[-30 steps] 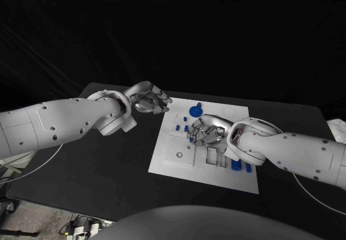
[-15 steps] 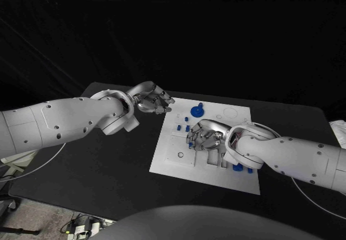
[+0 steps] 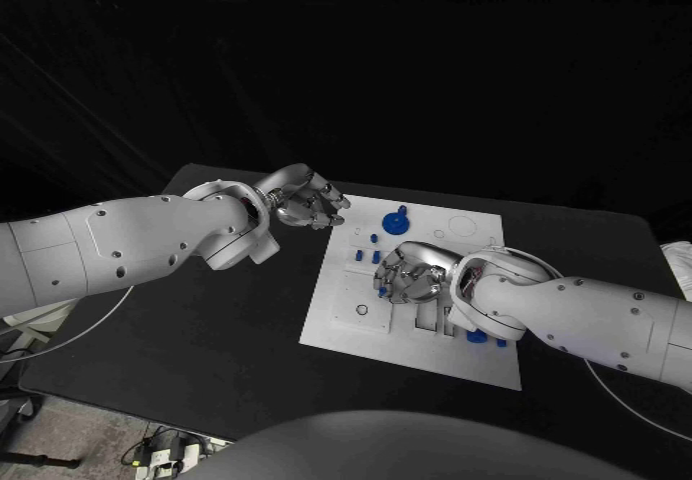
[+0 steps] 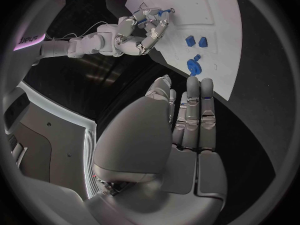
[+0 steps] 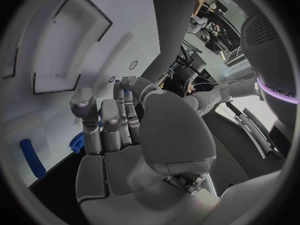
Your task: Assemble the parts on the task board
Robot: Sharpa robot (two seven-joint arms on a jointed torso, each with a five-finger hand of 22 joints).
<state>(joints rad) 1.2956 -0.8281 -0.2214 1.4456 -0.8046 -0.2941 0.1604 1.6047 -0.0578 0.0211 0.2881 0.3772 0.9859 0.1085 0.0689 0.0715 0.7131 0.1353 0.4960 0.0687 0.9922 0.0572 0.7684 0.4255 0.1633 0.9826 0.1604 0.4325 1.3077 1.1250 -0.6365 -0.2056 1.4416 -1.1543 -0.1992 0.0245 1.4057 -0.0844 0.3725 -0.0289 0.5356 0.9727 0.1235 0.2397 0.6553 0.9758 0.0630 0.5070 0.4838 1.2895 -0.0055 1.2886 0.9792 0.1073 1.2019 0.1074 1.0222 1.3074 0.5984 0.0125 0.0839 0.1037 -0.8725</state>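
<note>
The board [image 3: 418, 335] lies in the centre of the head view, a white plate with shallow rectangular recesses, small round holes and blue parts scattered over it. A large round blue part [image 3: 395, 219] sits near its upper edge, three small ones [image 3: 369, 240] just below that, and a short blue cylinder [image 3: 476, 336] with a neighbour stands toward the lower right. In the right wrist view a blue cylinder [image 5: 31, 157] lies on the white surface beside a ribbed blue part [image 5: 76, 142] that peeps from behind the fingers.

The right hand [image 3: 411, 271] is down over the middle of the board, fingers curled in around a spot where blue shows between them. Whether it actually grips a part I cannot tell; the fingers hide it. The step appears to be seating or picking a part there. To do it well, I judge the hand should keep the part square to its recess, press straight down, and avoid knocking the small parts just beside it.

The left hand [image 3: 306, 202] hovers over the tabletop [image 3: 202, 330] at the board's upper left corner, fingers together and bent, holding nothing. It could steady the board's edge.
</note>
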